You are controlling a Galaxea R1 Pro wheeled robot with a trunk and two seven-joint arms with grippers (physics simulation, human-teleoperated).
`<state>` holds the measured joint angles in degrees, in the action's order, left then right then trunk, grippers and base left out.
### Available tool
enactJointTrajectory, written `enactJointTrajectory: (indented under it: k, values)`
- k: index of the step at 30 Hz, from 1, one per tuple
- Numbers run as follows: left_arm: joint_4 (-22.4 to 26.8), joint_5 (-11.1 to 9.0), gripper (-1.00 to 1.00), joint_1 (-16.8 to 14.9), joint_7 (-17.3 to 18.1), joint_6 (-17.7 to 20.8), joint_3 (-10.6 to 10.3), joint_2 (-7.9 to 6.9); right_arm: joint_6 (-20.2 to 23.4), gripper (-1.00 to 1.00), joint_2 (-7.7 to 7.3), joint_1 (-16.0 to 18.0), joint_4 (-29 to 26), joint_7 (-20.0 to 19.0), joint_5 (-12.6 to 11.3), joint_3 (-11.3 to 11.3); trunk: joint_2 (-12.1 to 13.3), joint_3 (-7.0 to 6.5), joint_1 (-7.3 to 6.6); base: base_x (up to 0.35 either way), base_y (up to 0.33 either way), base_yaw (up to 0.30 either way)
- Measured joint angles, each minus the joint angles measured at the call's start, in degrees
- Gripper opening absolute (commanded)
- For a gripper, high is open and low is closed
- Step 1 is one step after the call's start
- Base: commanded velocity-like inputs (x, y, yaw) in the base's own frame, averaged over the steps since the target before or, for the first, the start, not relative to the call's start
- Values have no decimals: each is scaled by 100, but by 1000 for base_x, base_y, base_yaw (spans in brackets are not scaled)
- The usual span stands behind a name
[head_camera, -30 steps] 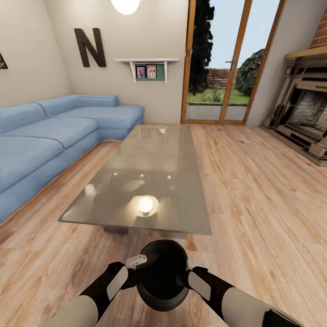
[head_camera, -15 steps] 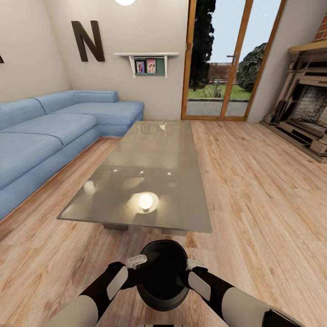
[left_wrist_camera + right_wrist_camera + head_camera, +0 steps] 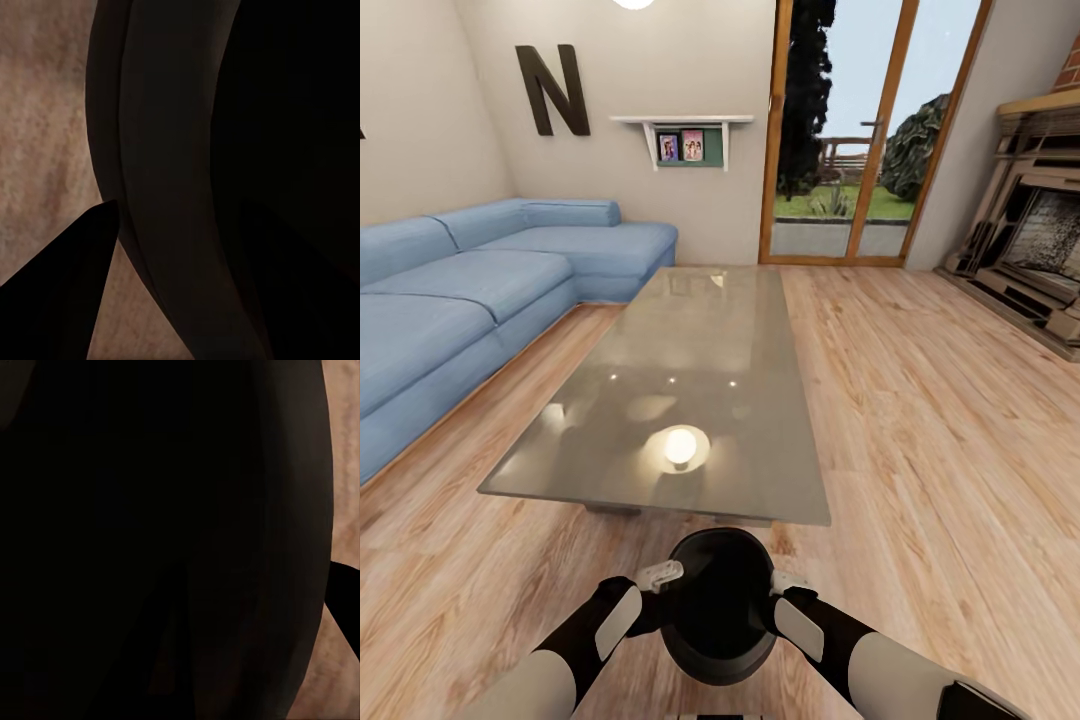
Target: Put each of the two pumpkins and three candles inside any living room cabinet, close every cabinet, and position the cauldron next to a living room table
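Dark wall letter "N" (image 3: 555,88)

You are closer to the glass coffee table (image 3: 700,370) than a second ago: its near edge now sits just beyond the cauldron (image 3: 718,600), which keeps its place between your arms. The wall shelf (image 3: 682,121) sits higher in view as the head tilts down.

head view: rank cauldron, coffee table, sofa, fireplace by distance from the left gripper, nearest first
1. Cauldron: against the left gripper, held between both arms.
2. Coffee table: just ahead of the cauldron.
3. Sofa: left, along the wall.
4. Fireplace: far right, beyond open floor.
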<state>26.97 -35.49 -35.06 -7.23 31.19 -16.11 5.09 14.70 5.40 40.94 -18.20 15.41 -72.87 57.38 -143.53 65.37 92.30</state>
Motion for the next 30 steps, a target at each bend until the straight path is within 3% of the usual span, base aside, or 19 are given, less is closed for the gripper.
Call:
enactJointTrajectory:
  k: [10,18,30]
  values:
    - [3,4,-100,0,1,-2,0,0,-8,-100,0,0,0,-2,-5,1,0,0,0,1,0,0]
    - [22,-5,-100,0,-6,4,-6,-5,-7,-100,5,9,2,6,6,-1,-13,174,17,0,0,0]
    - [68,15,-100,-3,-8,6,9,-9,-9,-100,6,43,-17,50,-21,16,-18,263,-25,0,0,0]
